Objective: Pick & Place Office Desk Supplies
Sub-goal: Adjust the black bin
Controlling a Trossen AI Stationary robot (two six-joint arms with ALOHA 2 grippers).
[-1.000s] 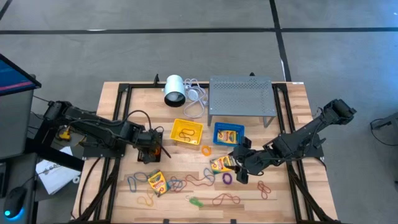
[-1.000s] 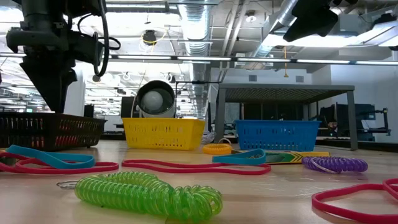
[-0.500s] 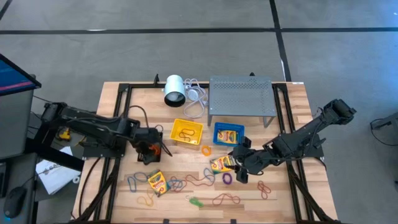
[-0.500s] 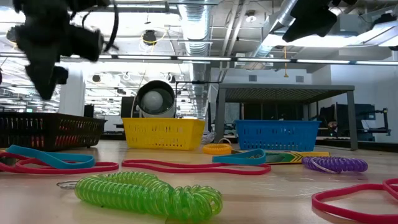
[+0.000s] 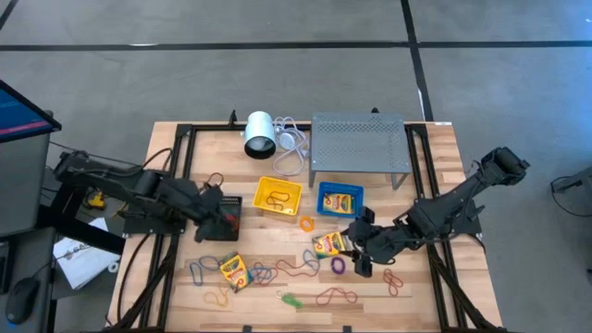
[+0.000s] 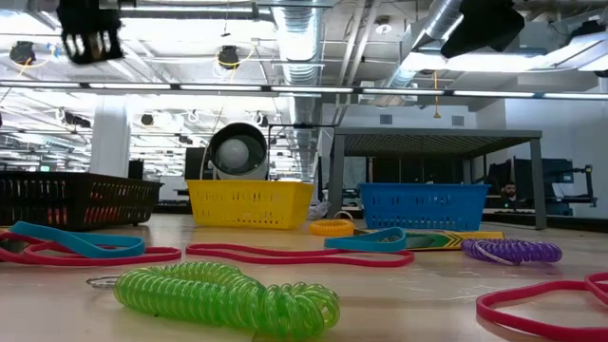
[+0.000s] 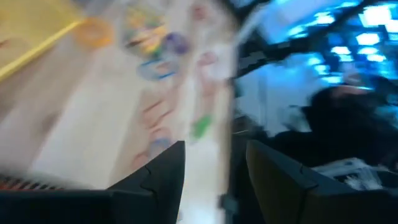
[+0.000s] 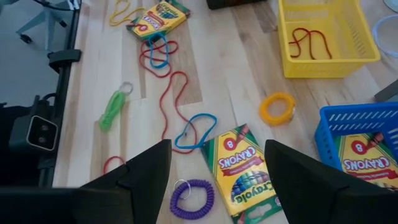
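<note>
The right gripper (image 8: 214, 177) hangs well above the middle of the wooden desk (image 5: 421, 296) with its jaws spread wide and nothing between them. Directly under the gap lies a yellow-and-green cardboard crayon box (image 8: 241, 169), flat on the wood, with a purple coiled ring (image 8: 191, 198) just beside it and a blue rubber-band loop (image 8: 194, 130) touching its corner. An orange coiled ring (image 8: 277, 107) sits between that box and the yellow plastic basket (image 8: 360, 59), which holds a red rubber-band loop (image 8: 309, 42); the blue plastic basket (image 8: 326, 134) next to it holds a second crayon box (image 8: 364, 155). Farther off, a long red band (image 8: 176, 93) trails toward a third crayon box (image 8: 153, 18), and a green coiled ring (image 8: 112, 109) lies near the desk edge. The left gripper (image 5: 222, 220) is raised over the dark mesh basket (image 5: 227, 217) on the left side of the desk; its wrist view is blurred, but its jaws stand apart with nothing between them. More coloured bands (image 5: 336, 297) lie scattered along the front of the desk. At the back stand a white cylinder (image 5: 259, 133) with its white cable (image 5: 291, 148) and a grey perforated metal rack (image 5: 359, 143).
</note>
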